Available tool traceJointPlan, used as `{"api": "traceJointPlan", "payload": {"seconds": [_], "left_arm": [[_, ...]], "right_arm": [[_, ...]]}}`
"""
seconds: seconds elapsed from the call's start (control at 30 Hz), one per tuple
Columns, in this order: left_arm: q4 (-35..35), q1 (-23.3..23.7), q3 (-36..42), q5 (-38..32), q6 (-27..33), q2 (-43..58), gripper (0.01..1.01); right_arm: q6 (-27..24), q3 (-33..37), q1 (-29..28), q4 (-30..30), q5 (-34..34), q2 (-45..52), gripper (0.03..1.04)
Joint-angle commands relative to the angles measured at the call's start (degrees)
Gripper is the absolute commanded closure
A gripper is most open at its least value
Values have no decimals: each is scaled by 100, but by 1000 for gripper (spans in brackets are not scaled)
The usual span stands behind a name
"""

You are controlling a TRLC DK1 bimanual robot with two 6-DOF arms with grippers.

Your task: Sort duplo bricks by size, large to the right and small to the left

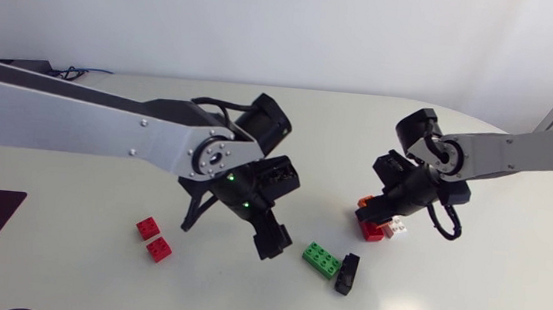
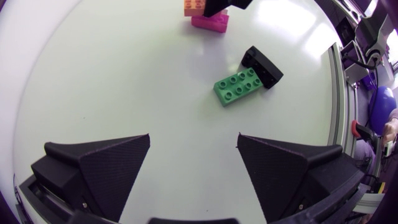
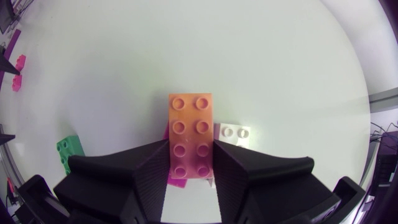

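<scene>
White desk (image 1: 465,292) is holding a green brick (image 2: 238,87) ahead of the wide-open left gripper (image 2: 193,140), while right gripper (image 3: 190,163) is clamping the long orange brick (image 3: 190,118) by its long sides toward desk's right, likely light, stiff, slick plastic, best pinched mid-length.

No readable text, labels, numbers or signs on bricks, arms or table.

The orange brick (image 3: 191,134) covers most of the red brick (image 3: 177,182) beneath it, and the right claw (image 3: 191,158) hides part of the green brick (image 3: 69,150). The left wrist view's edge cuts off the orange brick.
</scene>
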Motion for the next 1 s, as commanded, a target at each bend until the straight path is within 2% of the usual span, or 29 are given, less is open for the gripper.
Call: {"api": "traceJointPlan", "payload": {"seconds": [0.0, 0.17, 0.2, 0.23, 0.27, 0.3, 0.57, 0.73, 0.97], "left_arm": [[1, -191, 343, 80, -104, 332, 56], [-43, -331, 527, 203, -148, 517, 56], [-43, -331, 545, 212, -174, 526, 56], [-52, -331, 545, 238, -183, 526, 56], [-69, -314, 545, 247, -183, 517, 56], [-96, -296, 545, 247, -183, 499, 56], [-140, 38, 176, 335, -183, -46, 56], [-148, 222, -176, 344, -183, -538, 56], [-148, 398, -677, 352, -157, -1092, 56]], "right_arm": [[-154, -263, -160, 76, -19, -50, 770], [-242, -395, -336, 146, -55, -59, 736], [-233, -404, -354, 138, -55, -76, 651], [-233, -395, -371, 102, -55, -85, 484], [-224, -386, -380, 41, -55, -120, 244], [-224, -386, -380, -38, -55, -164, 54], [-101, -430, -187, -381, -230, -1166, 59], [66, -694, 560, -557, -353, -1658, 59], [391, -1010, 1633, -214, -353, -1245, 70]]}}
